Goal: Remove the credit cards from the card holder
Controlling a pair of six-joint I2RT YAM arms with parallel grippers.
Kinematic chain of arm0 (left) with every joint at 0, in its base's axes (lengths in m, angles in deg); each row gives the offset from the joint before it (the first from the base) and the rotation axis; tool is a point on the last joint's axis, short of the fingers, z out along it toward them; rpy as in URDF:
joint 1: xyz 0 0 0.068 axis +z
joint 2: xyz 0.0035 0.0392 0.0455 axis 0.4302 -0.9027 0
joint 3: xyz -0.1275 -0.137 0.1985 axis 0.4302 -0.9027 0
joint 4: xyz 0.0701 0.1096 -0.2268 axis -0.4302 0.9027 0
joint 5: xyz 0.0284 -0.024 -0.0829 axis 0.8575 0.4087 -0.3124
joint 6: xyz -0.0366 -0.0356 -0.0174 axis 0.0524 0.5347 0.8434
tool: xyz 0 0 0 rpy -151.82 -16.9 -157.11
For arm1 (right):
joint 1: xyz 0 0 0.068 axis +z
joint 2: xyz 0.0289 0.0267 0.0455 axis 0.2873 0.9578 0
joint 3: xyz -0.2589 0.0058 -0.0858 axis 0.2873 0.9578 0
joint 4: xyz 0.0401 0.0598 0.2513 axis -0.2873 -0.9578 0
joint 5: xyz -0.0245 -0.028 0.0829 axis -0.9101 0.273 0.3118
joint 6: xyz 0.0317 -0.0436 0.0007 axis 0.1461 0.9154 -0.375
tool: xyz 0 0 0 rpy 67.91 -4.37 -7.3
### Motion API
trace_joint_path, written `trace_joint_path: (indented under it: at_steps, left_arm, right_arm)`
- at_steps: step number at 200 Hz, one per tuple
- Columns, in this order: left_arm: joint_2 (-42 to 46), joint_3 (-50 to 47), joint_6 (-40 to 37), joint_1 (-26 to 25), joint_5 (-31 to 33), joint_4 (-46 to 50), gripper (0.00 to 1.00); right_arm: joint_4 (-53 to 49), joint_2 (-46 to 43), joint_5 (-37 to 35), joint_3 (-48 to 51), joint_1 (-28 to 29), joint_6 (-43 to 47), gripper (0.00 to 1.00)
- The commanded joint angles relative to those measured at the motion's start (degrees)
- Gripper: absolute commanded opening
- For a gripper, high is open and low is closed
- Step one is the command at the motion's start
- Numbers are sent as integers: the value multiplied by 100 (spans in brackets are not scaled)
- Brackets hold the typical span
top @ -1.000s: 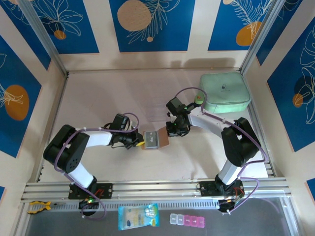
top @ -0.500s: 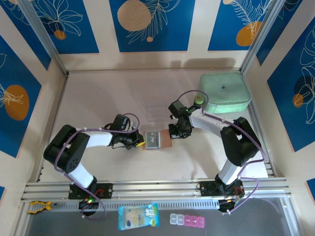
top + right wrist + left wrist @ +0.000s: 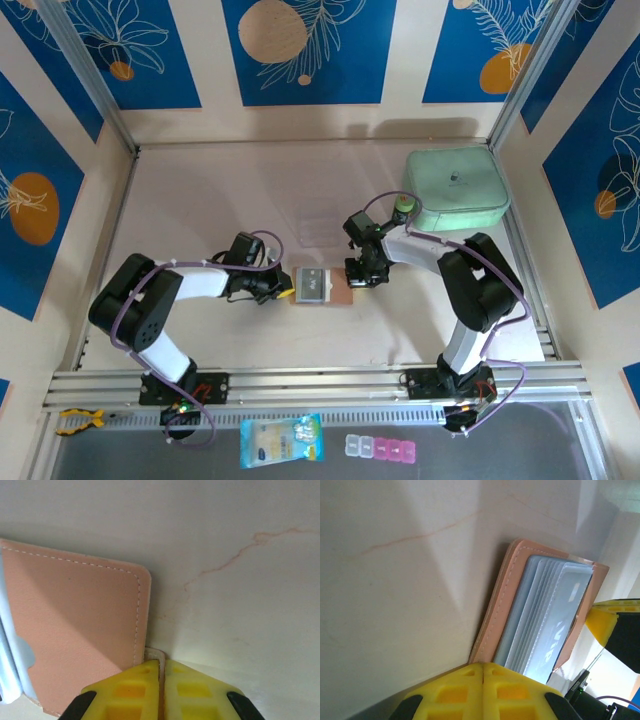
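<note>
The card holder (image 3: 318, 285) lies open on the table between my two arms, tan-pink outside with pale grey pockets inside. In the left wrist view its stitched edge (image 3: 500, 600) runs down to my left gripper (image 3: 484, 665), whose yellow fingers are shut on its near corner. The credit cards (image 3: 555, 630) sit tucked in the stacked pockets, with pale lettering showing on the top one. My right gripper (image 3: 162, 662) is shut on the little snap tab beside the holder's tan flap (image 3: 75, 630). From above, the left gripper (image 3: 284, 288) and right gripper (image 3: 356, 279) hold opposite ends.
A large mint-green case (image 3: 457, 187) stands at the back right, close to the right arm. A faint clear flat box (image 3: 318, 228) lies behind the holder. On the near ledge lie a blue-and-yellow packet (image 3: 282, 441) and a pink-and-clear pill strip (image 3: 385, 448).
My right gripper has drawn the snap tab a little to the right and nearer, and the tan flap now lies flatter. The left gripper has stayed put.
</note>
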Motion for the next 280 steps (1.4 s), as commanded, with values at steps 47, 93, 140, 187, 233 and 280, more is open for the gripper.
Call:
trace_joint_path:
  at_steps: [47,93,140,187,233,280]
  left_arm:
    - [-123,-98,22,-65,114,127,5]
    - [-143,-99,9,-63,103,110,5]
    - [-170,-83,-17,-68,87,118,5]
    - [-190,-79,-2,-60,20,66,5]
    - [-203,-64,-19,-67,-7,66,5]
    - [-189,-41,-12,-63,-14,74,5]
  right_arm:
    - [-144,-28,-320,92,-21,-127,14]
    - [-374,-362,-399,31,-32,-143,23]
    - [-693,-651,-580,-45,-71,-129,24]
    - [-1085,-832,-877,-205,-128,-77,30]
    - [-1567,-1120,-948,-689,-38,-156,32]
    - [-1813,-1130,-892,-1417,415,-325,32]
